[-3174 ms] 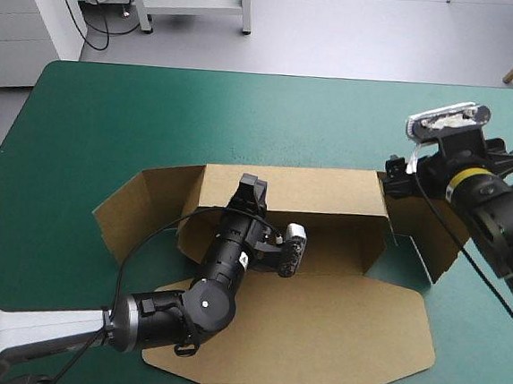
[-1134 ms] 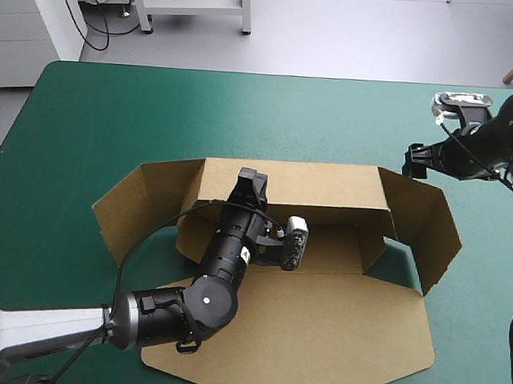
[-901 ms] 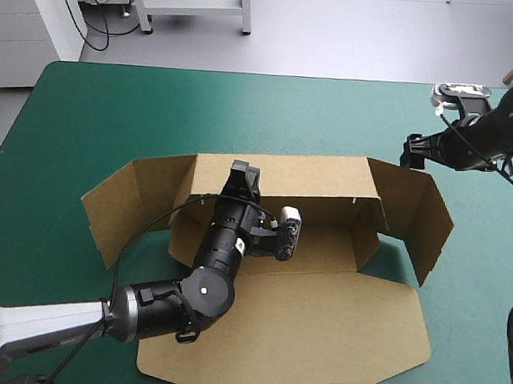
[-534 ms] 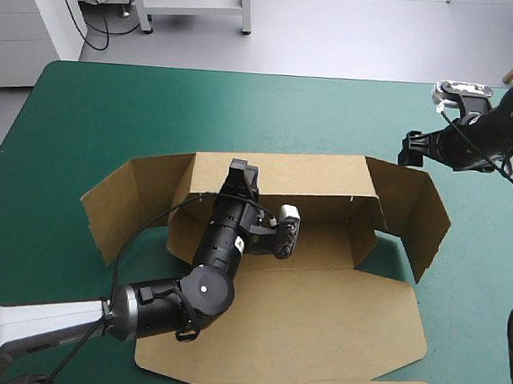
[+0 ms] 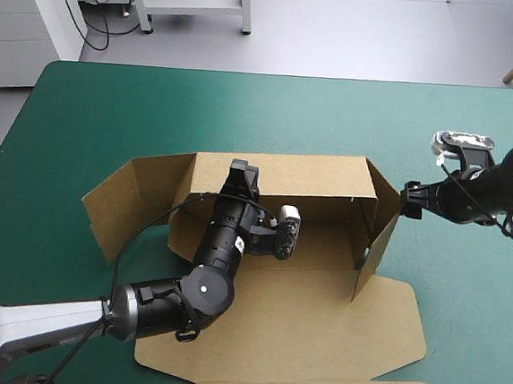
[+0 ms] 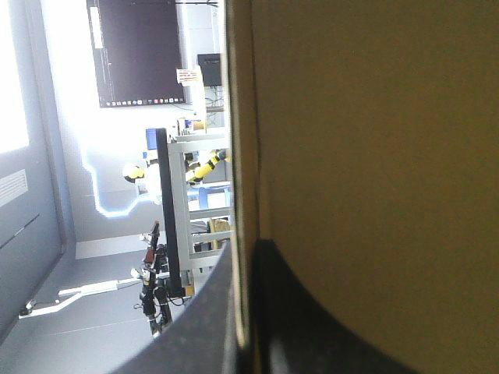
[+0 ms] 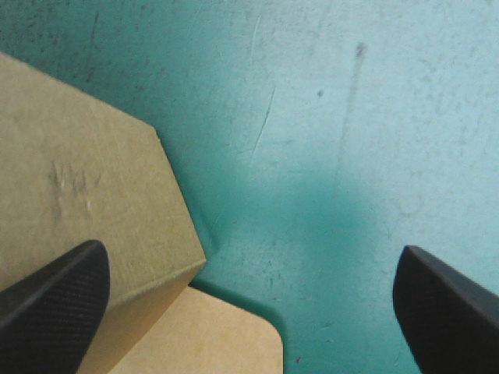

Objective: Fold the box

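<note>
L claw (image 5: pixel 243 175) clamped on box (image 5: pixel 312 174); R claw (image 5: pixel 410 188) wide open at end flap (image 5: pixel 374 231). Risk: unsupported flap springs back.

Nothing legible from here. The box (image 5: pixel 311 186) shows plain brown board on every face, with no lettering, label, brand mark, number or sign to be made out on it or beside it.
</note>
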